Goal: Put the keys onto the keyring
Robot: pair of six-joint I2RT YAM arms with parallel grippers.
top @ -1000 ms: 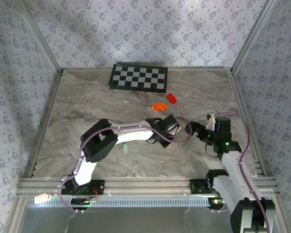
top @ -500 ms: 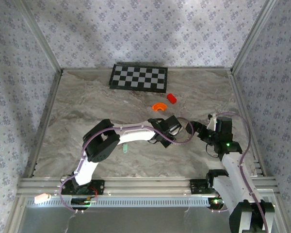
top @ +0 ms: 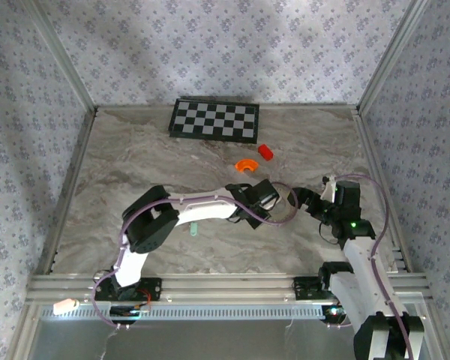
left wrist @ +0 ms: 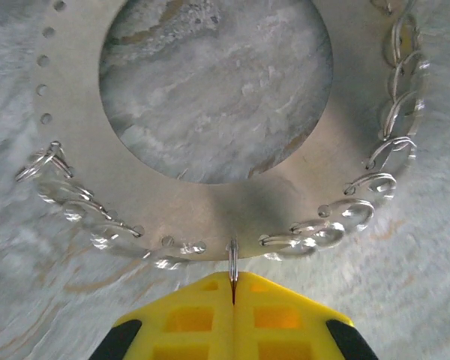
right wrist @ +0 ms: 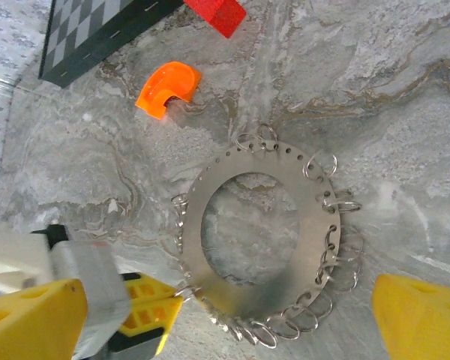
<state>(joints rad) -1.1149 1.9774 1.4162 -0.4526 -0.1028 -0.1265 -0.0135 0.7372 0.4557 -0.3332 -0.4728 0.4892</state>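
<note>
Keyring [right wrist: 311,232], a flat silver punched metal annulus: is held some way from the orange curved plastic block [right wrist: 167,88]. Left gripper [left wrist: 233,281] clamps one wire split ring [left wrist: 232,255] at its rim; right gripper [right wrist: 225,319] gapes empty. We judge threading underway; next, steady the annulus.

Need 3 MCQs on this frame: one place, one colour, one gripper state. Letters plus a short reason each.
1. Where does the orange curved plastic piece lie?
A) inside the disc's hole
B) on the table between the checkerboard and the flat metal disc
C) on top of the checkerboard

2. What colour is the small plastic block near the checkerboard?
A) red
B) blue
C) green

3. What state is the left gripper in?
A) wide open
B) shut on a small wire ring at the disc's rim
C) shut on the orange piece

Key:
1. B: the orange curved plastic piece sits on marble, with the checkerboard beyond it and the flat metal disc nearer.
2. A: the small plastic block is red.
3. B: the left gripper has its yellow fingers pressed together on the small wire ring.
</note>
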